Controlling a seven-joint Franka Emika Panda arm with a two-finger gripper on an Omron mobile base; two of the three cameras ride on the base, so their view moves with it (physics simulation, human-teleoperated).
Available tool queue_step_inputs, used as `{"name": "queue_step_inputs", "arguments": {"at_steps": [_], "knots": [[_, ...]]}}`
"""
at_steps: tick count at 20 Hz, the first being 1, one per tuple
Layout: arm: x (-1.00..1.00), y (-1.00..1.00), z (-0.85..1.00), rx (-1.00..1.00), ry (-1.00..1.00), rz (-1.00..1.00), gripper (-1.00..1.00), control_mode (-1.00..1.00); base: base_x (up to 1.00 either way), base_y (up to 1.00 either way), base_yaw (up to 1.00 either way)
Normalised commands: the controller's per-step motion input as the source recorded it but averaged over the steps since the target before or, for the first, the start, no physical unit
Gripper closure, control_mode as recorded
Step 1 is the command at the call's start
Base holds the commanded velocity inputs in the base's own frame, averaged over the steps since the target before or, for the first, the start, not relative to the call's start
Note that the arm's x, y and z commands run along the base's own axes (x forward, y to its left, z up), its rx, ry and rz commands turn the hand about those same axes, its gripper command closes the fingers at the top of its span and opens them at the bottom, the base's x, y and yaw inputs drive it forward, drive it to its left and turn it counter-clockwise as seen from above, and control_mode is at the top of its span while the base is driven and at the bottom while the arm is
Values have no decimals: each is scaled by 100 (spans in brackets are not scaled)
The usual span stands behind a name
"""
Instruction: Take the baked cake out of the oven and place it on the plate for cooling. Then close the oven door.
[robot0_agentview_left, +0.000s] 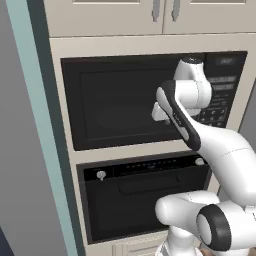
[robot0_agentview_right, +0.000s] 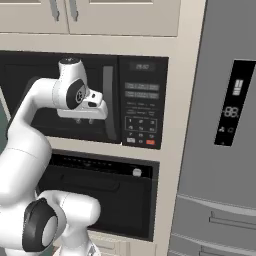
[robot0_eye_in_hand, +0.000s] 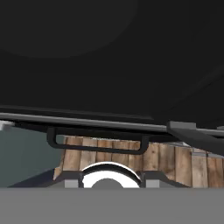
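Pincer (robot0_agentview_right: 84, 120) before microwave (robot0_agentview_right: 100, 100), holding nothing, opening unclear; oven door (robot0_agentview_left: 145, 200) shut.

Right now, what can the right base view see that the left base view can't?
The right base view adds the tall grey fridge with its little lit display. The left base view adds the blue-green wall edge and the oven's left knob. Both share the black microwave, the oven under it with the oven door shut, the pale cupboards on top, and the white arm in front.
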Motion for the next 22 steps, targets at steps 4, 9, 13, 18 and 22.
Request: {"name": "queue_step_inputs", "arguments": {"at_steps": [4,9,13,18,22], "knots": [[0,0,0,0,0,0,-100,100,-7,-1,0],[0,0,0,0,0,0,-100,100,-48,-24,2],[0,0,0,0,0,0,-100,100,-53,-38,20],[0,0,0,0,0,0,-100,100,-21,-61,39],[0,0,0,0,0,0,-100,100,-23,-81,53]]}}
